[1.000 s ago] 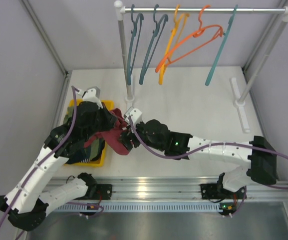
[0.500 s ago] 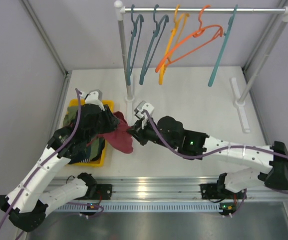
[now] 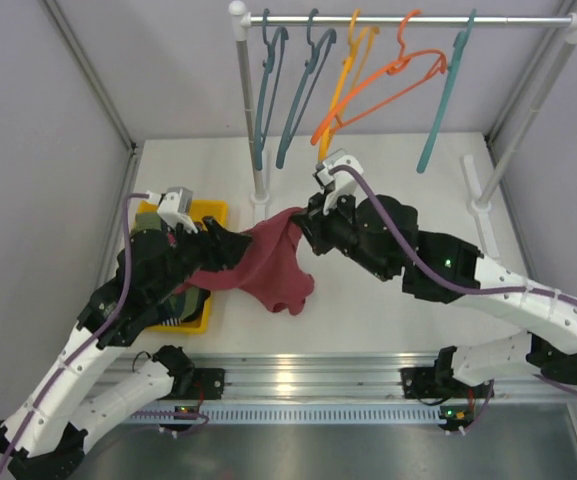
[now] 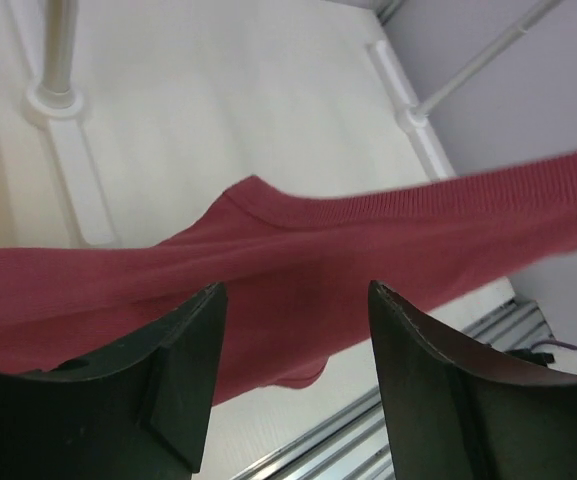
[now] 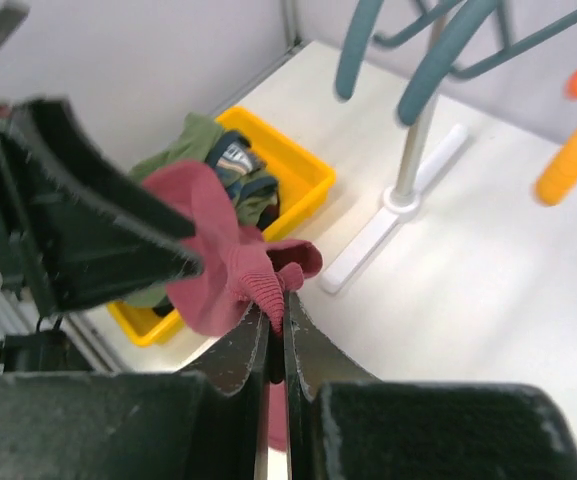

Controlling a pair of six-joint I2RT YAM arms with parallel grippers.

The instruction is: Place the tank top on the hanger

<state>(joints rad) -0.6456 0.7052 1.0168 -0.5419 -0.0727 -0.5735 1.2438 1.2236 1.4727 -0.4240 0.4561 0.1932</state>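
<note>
The maroon tank top (image 3: 276, 268) hangs stretched between the two arms, its low end hanging in the air above the table, beside the yellow bin. My right gripper (image 3: 308, 226) is shut on a ribbed edge of it, seen bunched at the fingertips (image 5: 276, 300) in the right wrist view. My left gripper (image 3: 226, 240) is open; in the left wrist view its fingers (image 4: 193, 340) stand wide apart, with the tank top (image 4: 318, 250) spread just beyond them and not pinched. The light teal hanger (image 3: 444, 100) hangs at the right end of the rail, far behind both grippers.
A yellow bin (image 3: 211, 212) at the left holds an olive-green garment (image 5: 193, 140). On the rail hang two darker blue-teal hangers (image 3: 266, 95), a yellow one (image 3: 340, 100) and an orange one (image 3: 388, 85). The rack's posts and feet (image 3: 483, 205) stand on the table.
My left gripper has opened and let the tank top go. My right gripper has shut on it and carried it up and to the right, pulling it out over the table.
</note>
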